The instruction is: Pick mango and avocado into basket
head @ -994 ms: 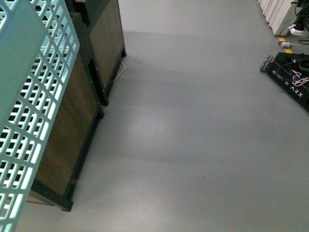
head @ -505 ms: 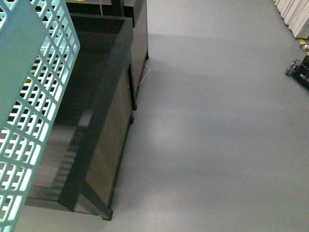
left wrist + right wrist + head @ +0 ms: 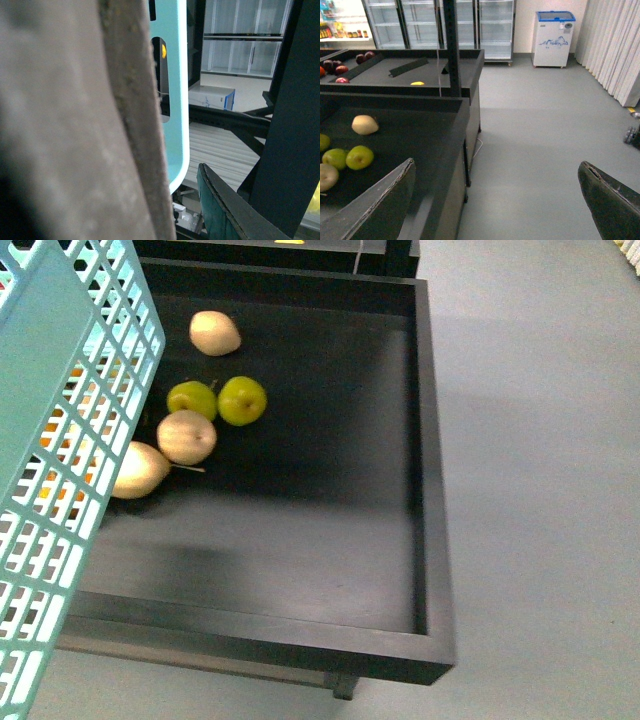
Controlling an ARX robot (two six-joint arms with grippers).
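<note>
Fingers (image 3: 370, 210) spread (right arm); black bin (image 3: 431, 490) holds green apples (image 3: 242, 400), tan fruit (image 3: 186, 437).

A smooth grey floor (image 3: 540, 490) fills the right side of the scene. On the left stands a black worktop with a raised rim (image 3: 432, 470). A second black worktop (image 3: 476, 70) sits beyond it, and a black post (image 3: 451, 45) rises between them. Along the far wall are glass-door fridges (image 3: 420, 20), brightly lit inside, and a white chest freezer with a blue lid (image 3: 553, 37). Pale pleated curtains (image 3: 615, 50) hang at the far right.
</note>
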